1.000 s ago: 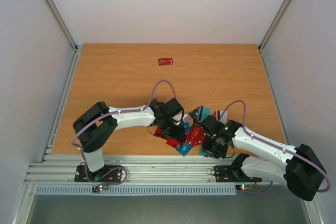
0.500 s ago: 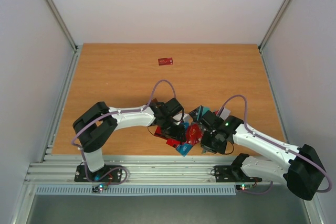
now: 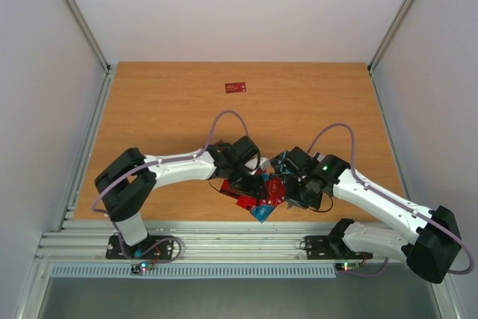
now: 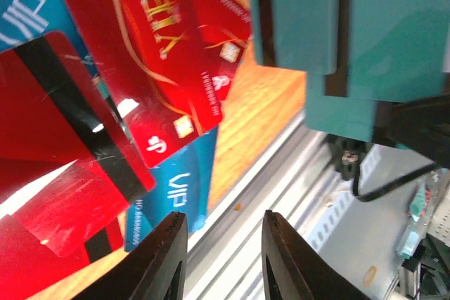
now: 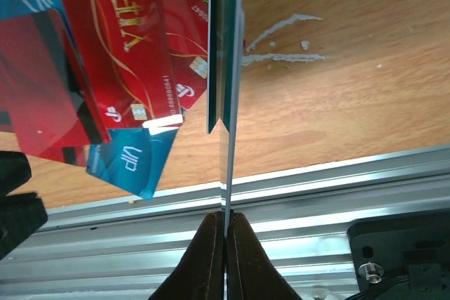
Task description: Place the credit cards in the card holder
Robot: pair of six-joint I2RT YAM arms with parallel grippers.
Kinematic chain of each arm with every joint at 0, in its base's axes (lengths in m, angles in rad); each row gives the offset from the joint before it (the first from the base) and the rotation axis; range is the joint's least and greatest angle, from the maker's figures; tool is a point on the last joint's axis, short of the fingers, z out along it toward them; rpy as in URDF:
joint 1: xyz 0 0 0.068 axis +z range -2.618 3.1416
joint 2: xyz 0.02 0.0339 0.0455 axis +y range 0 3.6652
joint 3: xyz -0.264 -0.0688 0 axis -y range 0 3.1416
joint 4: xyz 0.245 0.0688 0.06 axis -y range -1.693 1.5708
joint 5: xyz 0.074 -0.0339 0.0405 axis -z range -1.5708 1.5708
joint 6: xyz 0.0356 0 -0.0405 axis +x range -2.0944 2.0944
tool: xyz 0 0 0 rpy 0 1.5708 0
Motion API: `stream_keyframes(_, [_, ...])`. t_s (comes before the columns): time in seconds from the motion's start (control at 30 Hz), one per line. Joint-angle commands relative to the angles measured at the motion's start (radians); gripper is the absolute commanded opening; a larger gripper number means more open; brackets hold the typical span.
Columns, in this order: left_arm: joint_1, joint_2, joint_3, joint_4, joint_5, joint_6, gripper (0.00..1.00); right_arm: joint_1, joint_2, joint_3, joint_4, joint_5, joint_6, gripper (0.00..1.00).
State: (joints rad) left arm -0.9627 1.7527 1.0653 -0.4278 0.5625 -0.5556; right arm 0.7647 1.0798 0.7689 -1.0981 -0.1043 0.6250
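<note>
Wooden table (image 3: 149, 110) with heaped credit cards (image 3: 254, 201), right gripper (image 5: 226, 226) tight on teal cards (image 5: 223, 68), left gripper (image 4: 223, 244) spread, empty.

light: bright, even, soft shadows | glare: white patches on red card (image 4: 56, 173) | blur: close wrist views soft

We see glossy plastic credit cards (image 5: 133, 75), red with gold print, throwing bright glare. One red card (image 4: 49, 152) carries a matt black stripe and fine scratches. The teal cards (image 4: 295, 19) look smoother, with a soft satin sheen. The table (image 5: 337, 103) is smooth wood-grain laminate, chipped white in one patch. Its edge rail (image 5: 316, 201) is ribbed, brushed metal. The right gripper (image 5: 226, 219) has dull dark plastic fingers (image 5: 209, 251).
</note>
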Motion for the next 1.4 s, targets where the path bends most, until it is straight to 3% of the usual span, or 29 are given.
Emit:
stream_keyframes(0.0, [0.014,-0.096,-0.010,0.058,0.024,-0.060,0.33,-0.024,-0.018,0.055,-0.021,0.002,-0.049,0.01])
stream_keyframes(0.17, [0.065,-0.186,-0.046,0.083,0.032,-0.117,0.36,-0.079,-0.082,0.079,0.072,-0.066,-0.122,0.01])
stream_keyframes(0.57, [0.185,-0.390,-0.093,0.115,0.082,-0.177,0.45,-0.227,-0.124,0.150,0.360,-0.410,-0.347,0.01])
stream_keyframes(0.83, [0.302,-0.522,-0.119,0.255,0.177,-0.277,0.53,-0.268,-0.094,0.221,0.527,-0.622,-0.359,0.01])
stream_keyframes(0.97, [0.349,-0.557,-0.118,0.284,0.213,-0.304,0.57,-0.270,-0.083,0.251,0.563,-0.654,-0.346,0.01])
stream_keyframes(1.1, [0.364,-0.550,-0.159,0.449,0.287,-0.386,0.57,-0.272,-0.081,0.244,0.624,-0.682,-0.299,0.01])
stream_keyframes(1.37, [0.364,-0.519,-0.234,0.709,0.355,-0.535,0.47,-0.274,-0.099,0.197,0.680,-0.660,-0.231,0.01])
